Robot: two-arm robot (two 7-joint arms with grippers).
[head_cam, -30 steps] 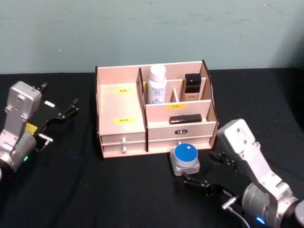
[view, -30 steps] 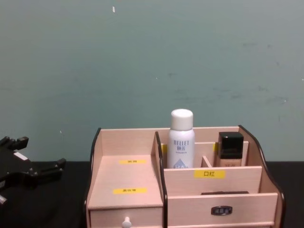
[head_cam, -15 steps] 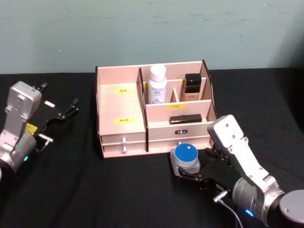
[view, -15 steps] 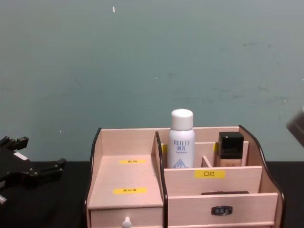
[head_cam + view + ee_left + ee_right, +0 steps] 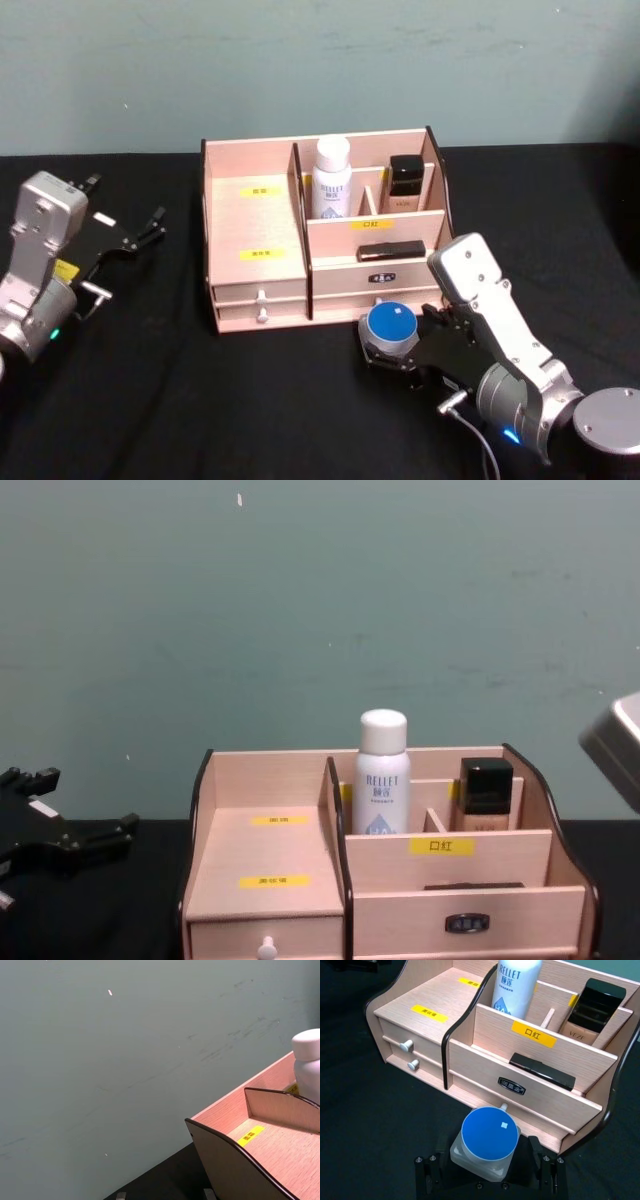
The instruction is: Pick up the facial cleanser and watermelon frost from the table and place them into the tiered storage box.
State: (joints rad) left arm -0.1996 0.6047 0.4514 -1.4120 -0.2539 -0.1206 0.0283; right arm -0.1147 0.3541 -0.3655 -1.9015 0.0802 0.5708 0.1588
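The tiered storage box (image 5: pixel 255 215) (image 5: pixel 440 997) (image 5: pixel 265 865) (image 5: pixel 280 1155) stands mid-table. The facial cleanser (image 5: pixel 332 178) (image 5: pixel 515 985) (image 5: pixel 382 775) (image 5: pixel 307 1062), a white bottle, stands upright in one of its back compartments. The watermelon frost (image 5: pixel 391 328) (image 5: pixel 487 1141), a small clear jar with a round blue lid, sits on the table just in front of the box's lower right drawer. My right gripper (image 5: pixel 398 347) (image 5: pixel 489 1162) is open, with one finger on each side of the jar. My left gripper (image 5: pixel 150 228) (image 5: pixel 118 830) hovers open to the left of the box.
A black-capped foundation bottle (image 5: pixel 405 183) (image 5: pixel 592 1007) stands in the box's back right compartment. A flat black case (image 5: pixel 391 250) (image 5: pixel 542 1071) lies on the front right tier. The black table (image 5: pixel 180 400) has free room left of and in front of the box.
My right gripper has advanced toward the box and now straddles the blue-lidded jar. The left arm has not moved.
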